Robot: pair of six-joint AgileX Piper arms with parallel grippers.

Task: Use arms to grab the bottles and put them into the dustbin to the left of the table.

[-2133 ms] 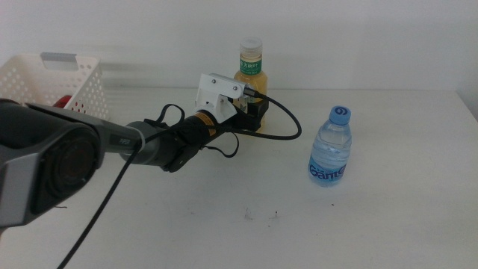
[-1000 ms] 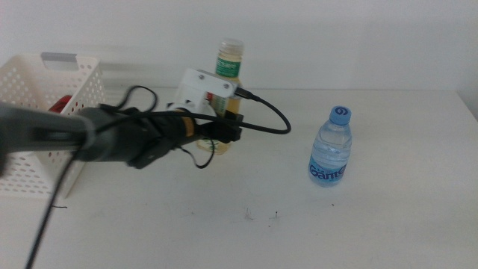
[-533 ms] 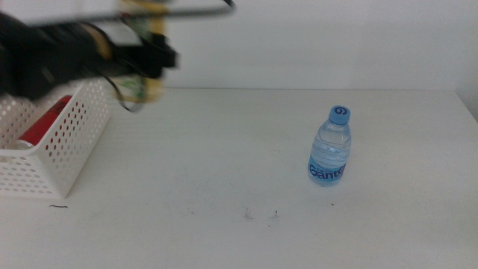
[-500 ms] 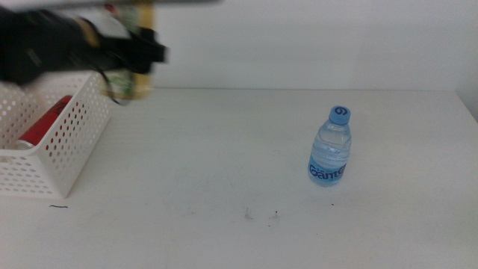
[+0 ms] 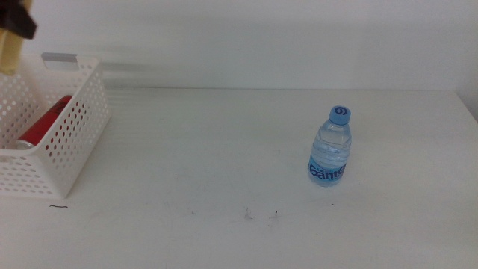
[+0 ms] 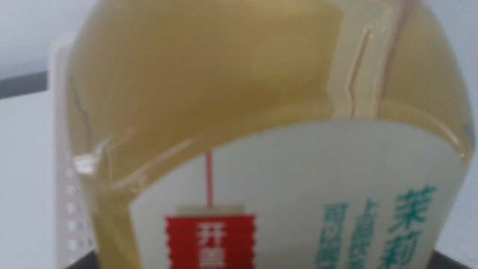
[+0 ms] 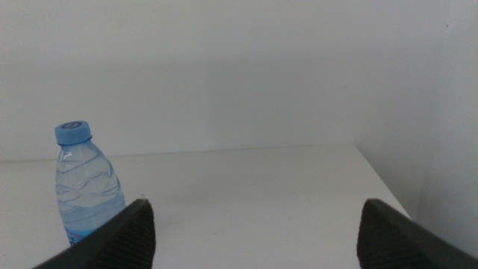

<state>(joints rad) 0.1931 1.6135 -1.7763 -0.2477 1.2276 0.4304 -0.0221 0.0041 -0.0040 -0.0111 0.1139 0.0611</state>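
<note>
My left gripper (image 5: 16,24) is at the top left corner of the middle view, above the white perforated dustbin (image 5: 75,131). It is shut on the yellow tea bottle (image 5: 9,54), which hangs over the dustbin's far side and fills the left wrist view (image 6: 246,112). The red soda can (image 5: 43,124) lies inside the dustbin. The clear blue-capped water bottle (image 5: 330,146) stands upright on the white table (image 5: 202,164) at the right. My right gripper (image 7: 258,246) is open, with the water bottle (image 7: 86,187) ahead of it and to one side; this arm is out of the middle view.
The dustbin's grey handle bar (image 5: 61,58) is at its far rim. A strip of the dustbin's perforated wall (image 6: 66,194) shows beside the tea bottle. Small dark specks (image 5: 261,215) mark the table near the front. The table's right edge (image 7: 381,187) shows in the right wrist view.
My left gripper lifted the tea bottle from the middle of the table and carried it left. It is now over the dustbin, mostly out of the middle view. The water bottle has not moved.
</note>
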